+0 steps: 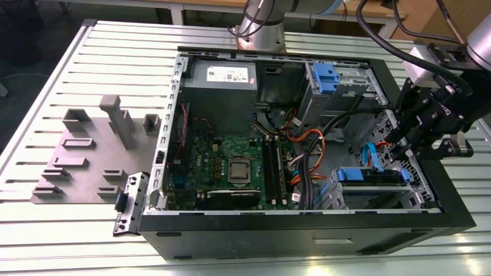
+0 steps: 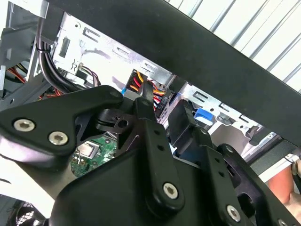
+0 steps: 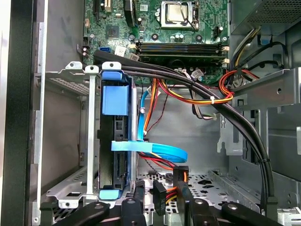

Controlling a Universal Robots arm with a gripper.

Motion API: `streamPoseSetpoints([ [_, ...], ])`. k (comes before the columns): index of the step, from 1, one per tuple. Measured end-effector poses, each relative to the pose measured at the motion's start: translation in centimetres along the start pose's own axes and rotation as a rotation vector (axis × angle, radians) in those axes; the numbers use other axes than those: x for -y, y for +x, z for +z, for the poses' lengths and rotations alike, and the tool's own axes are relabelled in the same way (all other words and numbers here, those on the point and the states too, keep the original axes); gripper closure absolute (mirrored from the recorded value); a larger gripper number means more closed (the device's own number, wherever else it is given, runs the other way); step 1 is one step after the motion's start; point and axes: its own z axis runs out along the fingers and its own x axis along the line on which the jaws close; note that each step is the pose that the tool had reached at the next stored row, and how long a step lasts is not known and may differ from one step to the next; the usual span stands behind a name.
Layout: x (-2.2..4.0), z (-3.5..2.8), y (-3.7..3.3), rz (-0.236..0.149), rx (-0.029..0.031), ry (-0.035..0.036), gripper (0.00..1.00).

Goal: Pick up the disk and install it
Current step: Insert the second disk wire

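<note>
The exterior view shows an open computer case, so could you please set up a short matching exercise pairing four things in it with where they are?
Things:
1. disk
2. tool
3. power-supply box
4. grey fixture plate

Places:
A. far corner of the case, towards the exterior view's left
B. on the slatted table, outside the case, on the exterior view's left
C. in the drive cage at the near corner of the case, on the exterior view's right
D. over the case's edge on the exterior view's right, above the drive cage

Pairs: 1-C, 2-D, 3-A, 4-B
</note>
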Motion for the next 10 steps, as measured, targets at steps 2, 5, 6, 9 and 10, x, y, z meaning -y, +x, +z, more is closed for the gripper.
streamPoseSetpoints([
  [2,0.00,0.00,0.00,0.000,0.0001,0.0000,0.60],
  [5,0.00,-0.03,0.01,0.000,0.0004,0.0000,0.60],
  [6,0.00,-0.06,0.01,0.000,0.0004,0.0000,0.60],
  [9,-0.01,-0.23,0.00,0.000,0.0006,0.0000,0.60],
  [10,-0.01,-0.28,-0.01,0.000,0.0006,0.0000,0.60],
])
